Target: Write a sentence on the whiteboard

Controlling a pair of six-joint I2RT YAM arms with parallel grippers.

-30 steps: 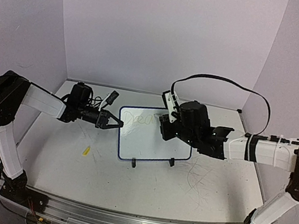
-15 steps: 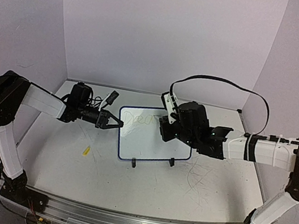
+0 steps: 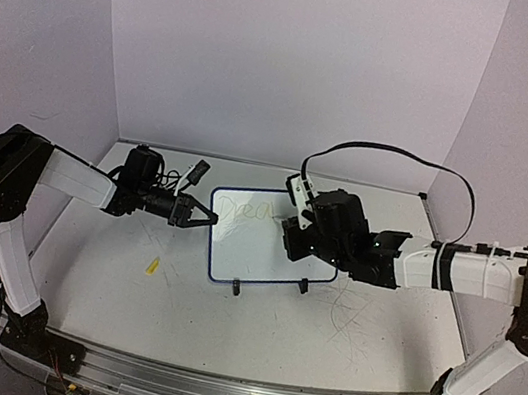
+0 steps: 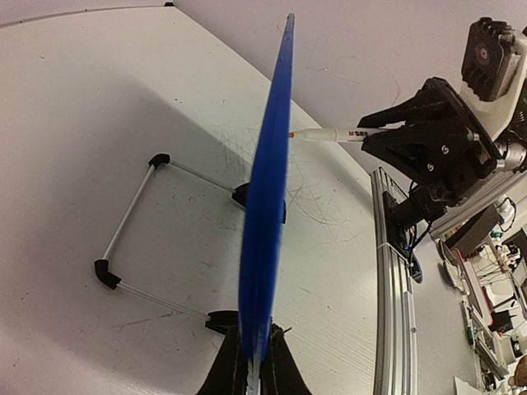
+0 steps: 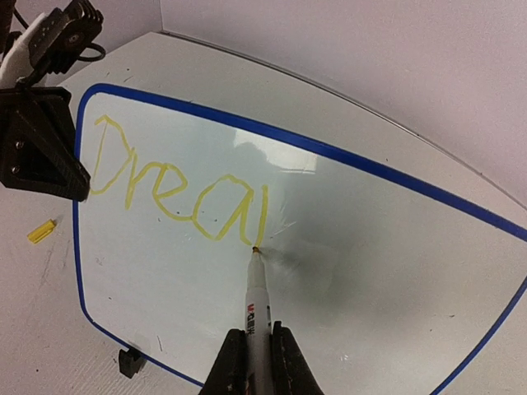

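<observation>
Whiteboard: the whiteboard [image 3: 267, 255] stands propped on its wire stand [image 4: 132, 239] at the middle of the surface [image 3: 321, 339], between my two arms, with its face turned toward my right arm.
Left gripper: my left gripper [image 3: 202, 216] is clamped on the board's left blue rim; the left wrist view shows the rim edge-on, rising from between my closed fingers.
Right gripper: my right gripper [image 5: 258, 354] is closed around a marker [image 5: 258, 296], and the tip touches the board at the foot of the last stroke.
Written: the sentence [image 5: 177, 185] so far reads "Drea", four yellow-green letters along the upper left of the board. They are clear in the right wrist view and faint from above.
Left to do: I judge the task to be at an early stage. The first word looks unfinished, no other word is on the board, and the area to the right of and below the letters is bare.
Next stroke: probably the letter that follows the "a", started just to its right on the same line.
Risk: the ink is pale, so a light touch may leave gaps.
Off to the side: a small yellow piece [image 3: 152, 265], perhaps the marker's cap, lies on the surface well apart from the board.
</observation>
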